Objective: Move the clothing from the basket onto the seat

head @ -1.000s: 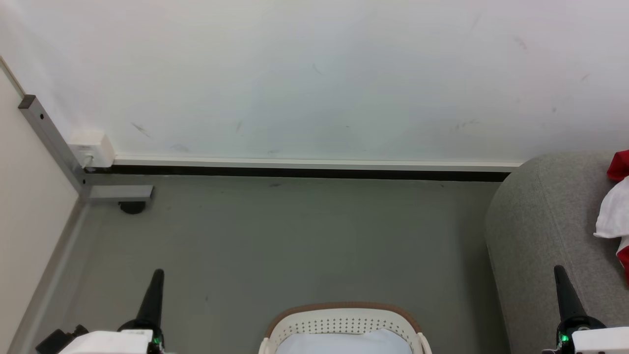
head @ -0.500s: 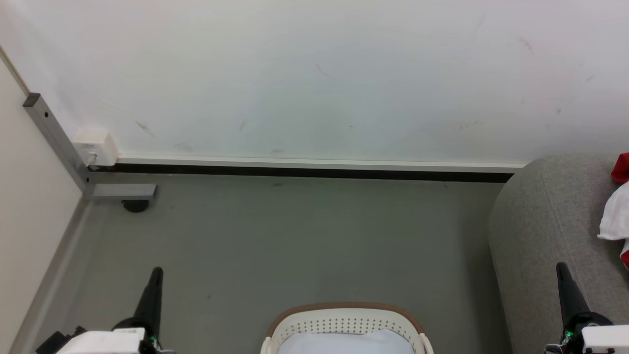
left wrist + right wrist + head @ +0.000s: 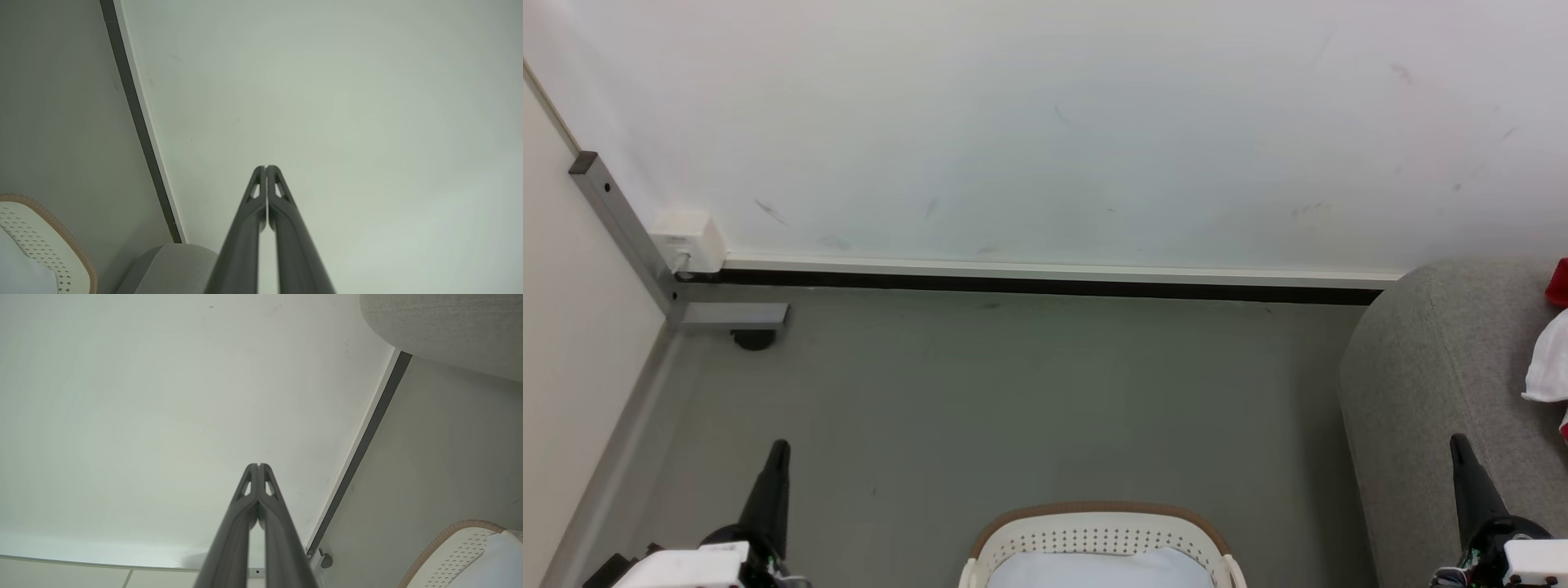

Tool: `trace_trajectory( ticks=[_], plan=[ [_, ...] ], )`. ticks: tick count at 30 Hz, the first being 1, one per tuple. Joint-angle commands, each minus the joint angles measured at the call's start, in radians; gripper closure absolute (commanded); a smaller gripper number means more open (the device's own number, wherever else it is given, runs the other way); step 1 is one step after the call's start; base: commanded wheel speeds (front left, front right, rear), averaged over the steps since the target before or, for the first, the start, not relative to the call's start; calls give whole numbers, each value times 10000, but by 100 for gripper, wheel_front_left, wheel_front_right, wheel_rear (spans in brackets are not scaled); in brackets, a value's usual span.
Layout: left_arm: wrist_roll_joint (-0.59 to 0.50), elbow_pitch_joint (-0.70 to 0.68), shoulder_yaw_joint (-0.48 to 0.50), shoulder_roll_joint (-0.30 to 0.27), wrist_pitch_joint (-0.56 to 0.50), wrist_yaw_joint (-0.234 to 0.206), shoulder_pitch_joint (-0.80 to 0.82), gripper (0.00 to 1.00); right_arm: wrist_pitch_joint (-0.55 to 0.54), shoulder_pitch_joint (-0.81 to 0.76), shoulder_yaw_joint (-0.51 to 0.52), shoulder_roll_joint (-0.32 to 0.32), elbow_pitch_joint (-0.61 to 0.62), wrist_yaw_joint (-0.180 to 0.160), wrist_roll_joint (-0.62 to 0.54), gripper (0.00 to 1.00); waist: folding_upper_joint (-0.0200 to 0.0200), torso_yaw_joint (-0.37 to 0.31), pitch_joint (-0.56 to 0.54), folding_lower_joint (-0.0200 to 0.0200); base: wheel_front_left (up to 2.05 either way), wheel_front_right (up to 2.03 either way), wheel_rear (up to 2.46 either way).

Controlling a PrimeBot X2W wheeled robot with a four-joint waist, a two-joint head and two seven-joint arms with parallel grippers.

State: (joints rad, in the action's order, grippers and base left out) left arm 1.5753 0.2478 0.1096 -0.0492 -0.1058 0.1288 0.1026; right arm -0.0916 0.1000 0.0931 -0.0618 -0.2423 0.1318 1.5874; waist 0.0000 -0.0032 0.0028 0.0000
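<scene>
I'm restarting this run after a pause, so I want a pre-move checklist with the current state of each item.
1. Left gripper free of cloth: ok, shut and empty.
2. Right gripper free of cloth: ok, shut and empty.
3. Seat has bare room: ok; red-and-white clothing lies on it.
4. Basket between the arms: ok.
5. More red fabric in the basket: cannot tell; pale cloth shows inside.

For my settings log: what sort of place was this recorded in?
Probably an indoor room set up like a living corner, perhaps a test space: a grey sofa by a plain white wall, and a laundry basket on a grey floor.
</scene>
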Motion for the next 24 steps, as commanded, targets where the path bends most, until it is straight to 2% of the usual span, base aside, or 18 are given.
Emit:
trace_trajectory(
  ticks=[1, 5, 24],
  plan=[
    [167, -34, 51, -22, -57, 34, 102, 100, -66, 108, 45, -8, -20, -20, 191, 100, 0, 6, 0, 0, 0, 0, 0],
    [454, -34, 76, -20, -122, 35, 109, 100, -138, 128, 83, 1, -33, -21, 416, 100, 0, 30, 1, 0, 0, 0, 0],
    [431, -36, 69, -20, -124, 35, 105, 100, -162, 131, 117, 28, -35, -21, 354, 100, 0, 32, 1, 0, 0, 0, 0]
  ],
)
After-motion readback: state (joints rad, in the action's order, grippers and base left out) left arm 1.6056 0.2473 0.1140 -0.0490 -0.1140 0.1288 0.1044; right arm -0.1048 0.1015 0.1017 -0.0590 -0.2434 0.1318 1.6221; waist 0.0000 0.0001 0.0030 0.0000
